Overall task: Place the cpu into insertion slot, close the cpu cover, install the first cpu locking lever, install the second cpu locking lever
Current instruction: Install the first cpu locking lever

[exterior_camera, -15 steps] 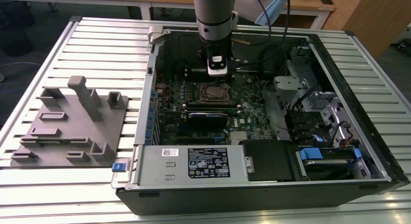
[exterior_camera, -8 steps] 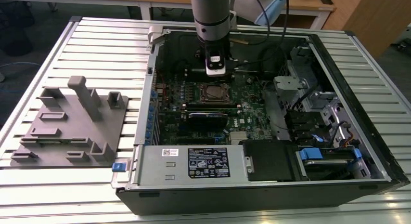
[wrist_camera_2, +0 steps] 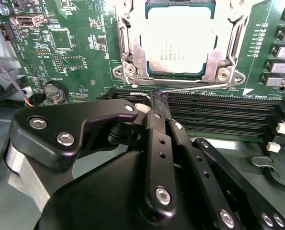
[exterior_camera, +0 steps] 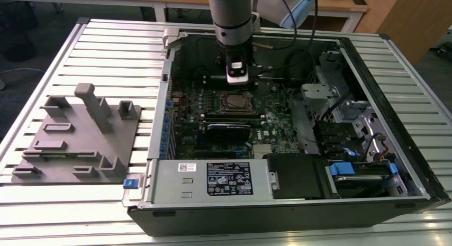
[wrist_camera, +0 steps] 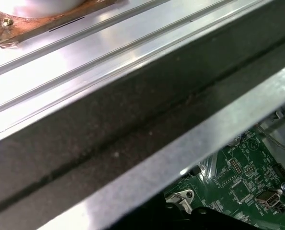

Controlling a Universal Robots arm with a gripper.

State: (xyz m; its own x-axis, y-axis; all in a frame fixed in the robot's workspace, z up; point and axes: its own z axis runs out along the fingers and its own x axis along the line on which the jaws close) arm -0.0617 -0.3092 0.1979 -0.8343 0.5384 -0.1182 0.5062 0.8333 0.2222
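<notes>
An open computer case (exterior_camera: 424, 188) lies on a slatted metal desk (exterior_camera: 106, 45), with the robot arm reaching down into it. In the exterior view, the pincer (exterior_camera: 238, 81) hangs just at 12 o'clock from the insertion slot (exterior_camera: 235, 101), low over the green circuit board (exterior_camera: 282, 124). A grey moulded fixture (exterior_camera: 78, 140) sits on the desk at 9 o'clock from the case, and a labelled grey box (exterior_camera: 226, 180) lies at 6 o'clock from the slot.

In the second wrist view, the cpu (wrist_camera_2: 178, 40) sits flat in the slot, its pale metal top showing through the cpu cover (wrist_camera_2: 131, 48), which lies closed over it. The pincer (wrist_camera_2: 160, 96) is narrow, black fingers (wrist_camera_2: 156, 120) drawn together, with their tips at a thin wire locking lever (wrist_camera_2: 199, 89) running along the socket's edge (whether the wire is pinched between them is unclear). Long black card slots (wrist_camera_2: 219, 112) lie just beside the fingers.

In the first wrist view, the case wall (wrist_camera: 132, 120) crosses in front of the board (wrist_camera: 238, 182).
</notes>
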